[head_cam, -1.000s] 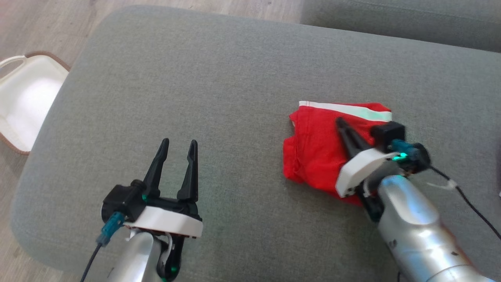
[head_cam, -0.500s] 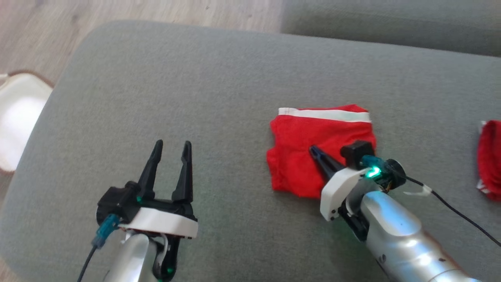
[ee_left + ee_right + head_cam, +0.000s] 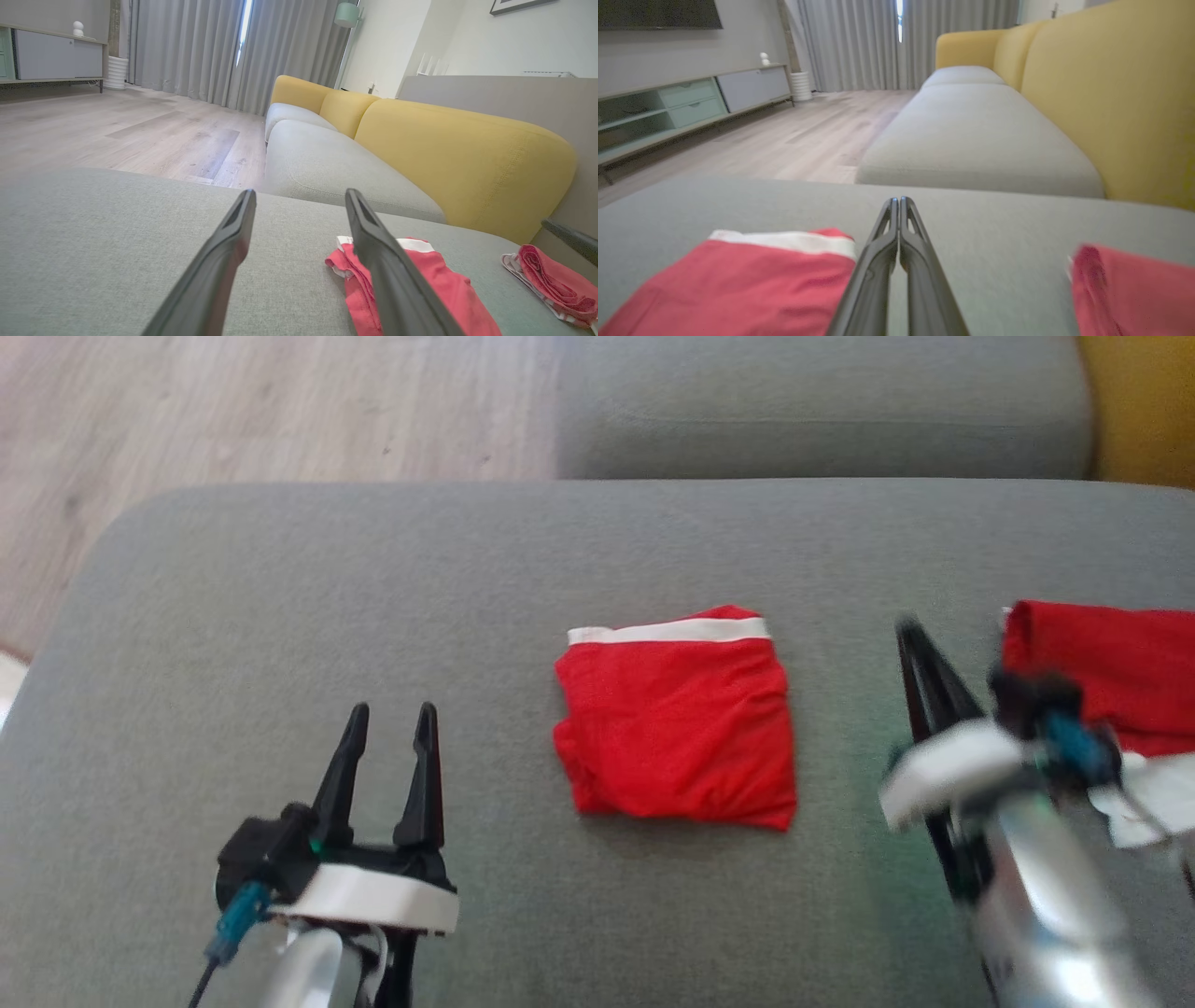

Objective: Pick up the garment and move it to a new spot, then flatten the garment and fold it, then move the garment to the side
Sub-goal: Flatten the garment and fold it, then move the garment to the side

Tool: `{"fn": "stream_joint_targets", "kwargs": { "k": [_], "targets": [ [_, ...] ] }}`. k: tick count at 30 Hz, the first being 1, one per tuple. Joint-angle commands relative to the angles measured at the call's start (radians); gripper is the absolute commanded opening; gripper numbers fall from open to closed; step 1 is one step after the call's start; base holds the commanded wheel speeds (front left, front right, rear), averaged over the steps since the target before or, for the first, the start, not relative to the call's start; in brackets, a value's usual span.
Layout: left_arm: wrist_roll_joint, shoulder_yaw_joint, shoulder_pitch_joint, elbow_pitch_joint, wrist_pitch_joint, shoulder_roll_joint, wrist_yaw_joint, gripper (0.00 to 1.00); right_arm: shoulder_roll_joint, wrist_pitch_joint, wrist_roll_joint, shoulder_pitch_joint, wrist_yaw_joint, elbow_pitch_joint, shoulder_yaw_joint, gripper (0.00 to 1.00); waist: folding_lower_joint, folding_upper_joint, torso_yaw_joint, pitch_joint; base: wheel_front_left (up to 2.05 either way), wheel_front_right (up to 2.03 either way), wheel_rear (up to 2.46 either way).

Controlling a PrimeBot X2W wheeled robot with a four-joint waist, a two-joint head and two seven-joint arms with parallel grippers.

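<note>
Off the garment (image 3: pixel 677 728) now, the right pincer (image 3: pixel 907 633) sits clenched and empty to its right, not touching. The left pincer (image 3: pixel 390 714) hangs spread wide, well apart. Folding looks done: a soft, rumpled red square with a white waistband (image 3: pixel 667 632), lying mid-way across the coarse grey cushion (image 3: pixel 373 579). Only the sideways move seems left.

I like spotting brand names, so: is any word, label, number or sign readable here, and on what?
None can be read.
The folded red garment and its white waistband show no print; the second red garment shows none either.
The left gripper and right gripper bear no legible marking.
The framed picture on the wall is cut off.
</note>
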Motion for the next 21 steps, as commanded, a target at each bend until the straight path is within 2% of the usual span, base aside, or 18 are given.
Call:
{"fn": "stream_joint_targets", "kwargs": {
  "k": [1,2,3,4,12,21],
  "targets": [
    [0.013,0.039,-0.007,-0.032,-0.010,0.004,0.008,1.00,0.017,-0.012,-0.023,0.044,-0.001,-0.053,-0.012,0.00,0.0001,0.0000,-0.026,-0.019,0.00,0.00,0.00],
    [0.013,0.039,-0.003,-0.032,-0.010,0.004,0.008,1.00,0.022,-0.012,-0.036,0.072,-0.001,-0.073,-0.037,0.00,0.0001,0.0000,-0.031,-0.023,0.00,0.00,0.00],
    [0.013,0.039,0.005,-0.031,-0.010,0.004,0.009,1.00,0.034,-0.012,-0.058,0.124,-0.001,-0.123,-0.094,0.23,0.0001,0.0000,-0.042,-0.030,0.00,0.00,0.00],
    [0.013,0.039,0.009,-0.031,-0.010,0.004,0.009,1.00,0.040,-0.012,-0.070,0.151,-0.001,-0.146,-0.109,1.00,0.0001,0.0000,-0.047,-0.033,0.00,0.00,0.00],
    [0.018,0.047,0.023,-0.033,-0.010,0.004,0.008,1.00,0.058,-0.012,-0.099,0.283,-0.001,-0.282,-0.164,1.00,0.0001,0.0000,-0.071,-0.040,0.00,0.00,0.00],
    [0.022,0.045,0.020,-0.032,-0.010,0.004,0.005,1.00,0.059,-0.012,-0.057,0.333,-0.001,-0.330,-0.146,1.00,0.0001,0.0000,-0.069,-0.037,0.00,0.00,0.00]
  ]
}}
